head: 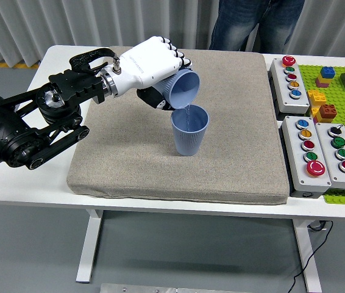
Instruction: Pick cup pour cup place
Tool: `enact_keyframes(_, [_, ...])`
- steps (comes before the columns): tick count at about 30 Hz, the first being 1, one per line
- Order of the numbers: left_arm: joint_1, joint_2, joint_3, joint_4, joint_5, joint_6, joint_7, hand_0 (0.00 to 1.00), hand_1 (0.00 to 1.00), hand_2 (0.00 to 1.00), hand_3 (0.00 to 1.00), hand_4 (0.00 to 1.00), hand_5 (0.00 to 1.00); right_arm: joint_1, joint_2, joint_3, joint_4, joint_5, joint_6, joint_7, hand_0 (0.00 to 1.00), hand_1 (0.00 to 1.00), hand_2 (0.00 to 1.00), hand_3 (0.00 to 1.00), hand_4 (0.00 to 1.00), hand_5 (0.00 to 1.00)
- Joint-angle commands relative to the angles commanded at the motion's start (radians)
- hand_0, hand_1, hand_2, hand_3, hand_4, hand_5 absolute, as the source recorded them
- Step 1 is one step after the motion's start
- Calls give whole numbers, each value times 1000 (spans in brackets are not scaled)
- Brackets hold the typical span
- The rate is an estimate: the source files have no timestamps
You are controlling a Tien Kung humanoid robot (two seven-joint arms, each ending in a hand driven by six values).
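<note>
My left hand [154, 67], white with black fingertips, is shut on a blue ribbed cup [181, 88]. That cup is tipped on its side, mouth facing right and down, just above a second blue ribbed cup [189, 130]. A thin stream of water runs from the tilted cup's lip into the upright one, which stands on the grey mat [130, 159] near its middle. My right hand is out of view.
Three grey button boxes [291, 76] [320, 152] sit at the right of the mat, with a green brick plate [340, 91] carrying several coloured bricks beyond them. A person in jeans [255, 24] stands at the far side, hands unseen.
</note>
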Motion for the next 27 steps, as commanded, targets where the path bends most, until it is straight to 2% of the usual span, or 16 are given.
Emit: enact_keyframes(27, [-19, 12, 18, -14, 19, 2, 15, 560, 494, 538, 515, 880, 161, -1, 2, 4, 2, -12, 4, -4, 651, 652, 588, 593, 2, 67])
